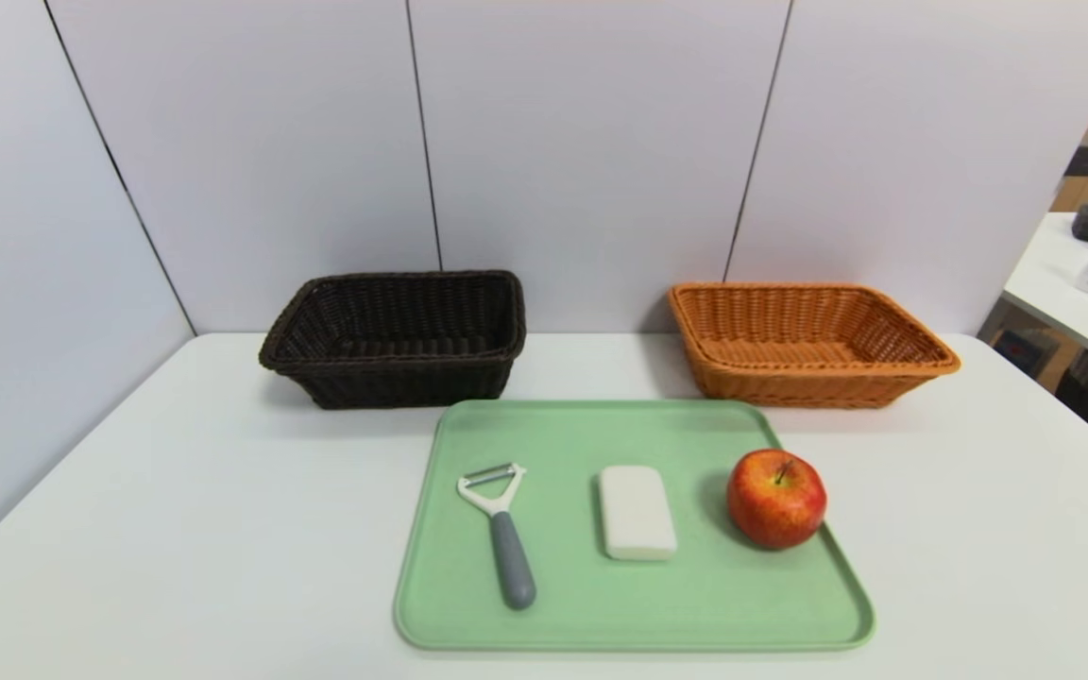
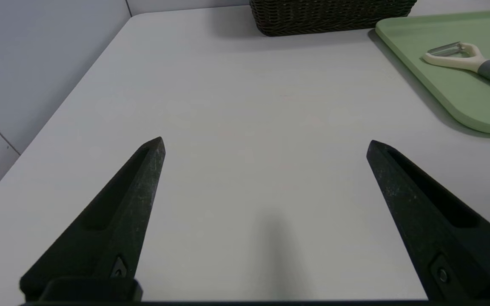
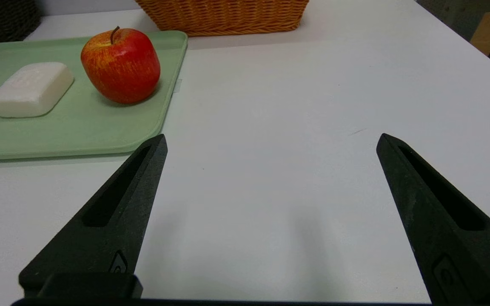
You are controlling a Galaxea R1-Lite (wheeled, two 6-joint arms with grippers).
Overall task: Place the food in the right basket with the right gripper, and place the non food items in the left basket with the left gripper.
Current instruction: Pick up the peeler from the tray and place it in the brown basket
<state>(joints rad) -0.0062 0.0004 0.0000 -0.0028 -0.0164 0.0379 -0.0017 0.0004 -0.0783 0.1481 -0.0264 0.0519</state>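
- White table (image 1: 176, 529): the work surface, w/ sorting seemingly at its start, judging by three items on the tray.
- Green tray (image 1: 563, 614): lay flat near the table's ctr., in front of the two baskets, holding all three items.
- Dark basket (image 1: 398, 387): stood at the back on the L, dest. for non-food.
- Orange basket (image 1: 799, 387): stood at the back on the R, dest. for food.
- Left gripper (image 2: 266, 140): hung over the table on the tray's L side, jaws spread wide, nothing held; pointed fwd., short of the peeler.
- Right gripper (image 3: 273, 136): hung over the table on the tray's R side, also wide open w/ nothing between its jaws, aimed fwd.
- Red apple (image 1: 776, 501): sat stem up by the tray's R edge; the likely 1st pick, calling for the R arm to reach fwd. and inward, then straddle it.
- White soap bar (image 1: 637, 513): lay flat mid-tray, between apple and peeler, due for the L arm.
- Peeler (image 1: 511, 557): lay on the tray's L side, blade end toward the dark basket; prob. the L arm's nearest pick, needing a low grip on its gray handle.
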